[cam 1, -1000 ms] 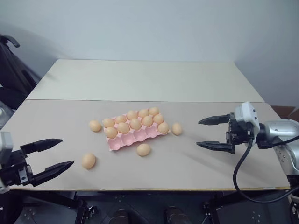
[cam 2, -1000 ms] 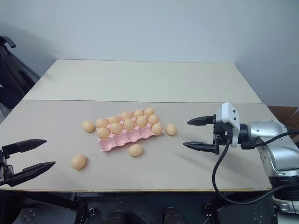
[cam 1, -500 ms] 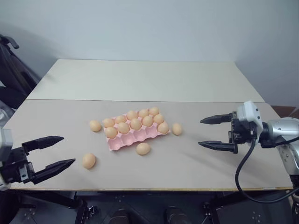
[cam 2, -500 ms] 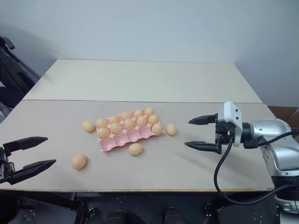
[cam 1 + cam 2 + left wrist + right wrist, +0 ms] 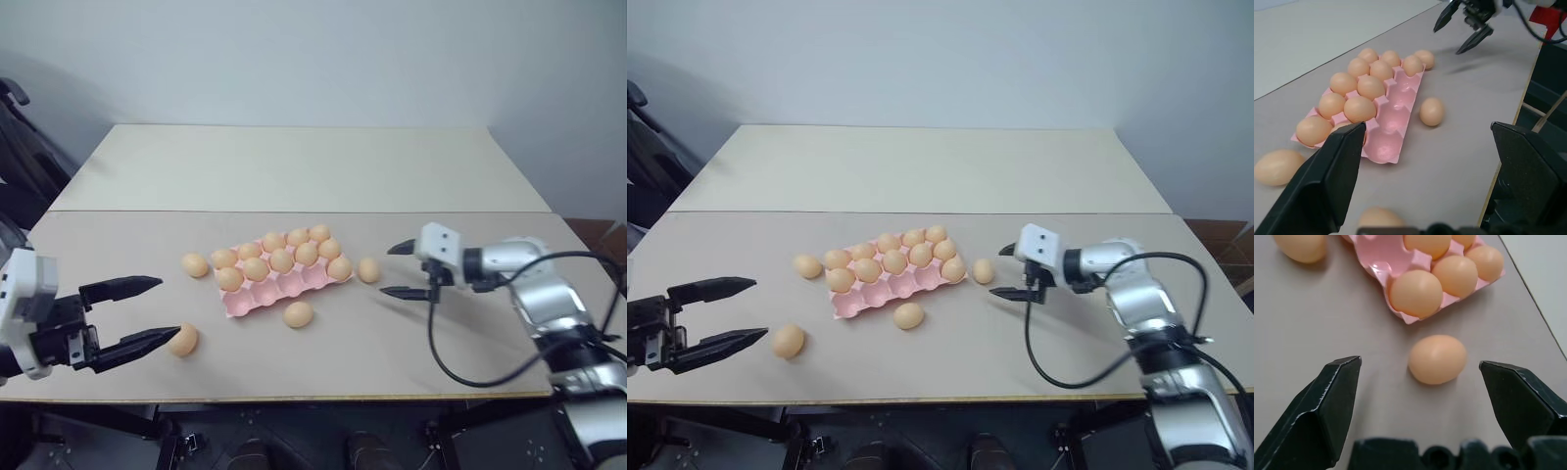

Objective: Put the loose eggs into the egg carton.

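Note:
The pink egg carton (image 5: 263, 295) lies mid-table, its two far rows filled with several eggs and its near row of cups bare but for an egg in the rightmost. Loose eggs lie around it: one at its left (image 5: 195, 264), one front-left (image 5: 182, 340), one in front (image 5: 298, 314), one at its right end (image 5: 368, 270). My right gripper (image 5: 389, 270) is open just to the right of that right-end egg (image 5: 1438, 359), which lies a little ahead of the fingertips, apart from them. My left gripper (image 5: 168, 307) is open at the table's near left, its lower fingertip close to the front-left egg.
The grey table (image 5: 451, 343) has a front edge just below my left gripper. A lighter second table (image 5: 294, 166) adjoins it at the back. A black cable (image 5: 441, 357) loops from my right wrist over the near right surface. Dark equipment (image 5: 20, 147) stands at far left.
My right gripper has moved left, forward and down, from well right of the carton to just beside the right-end egg. My left gripper has edged right, nearer the front-left egg. Both stay open.

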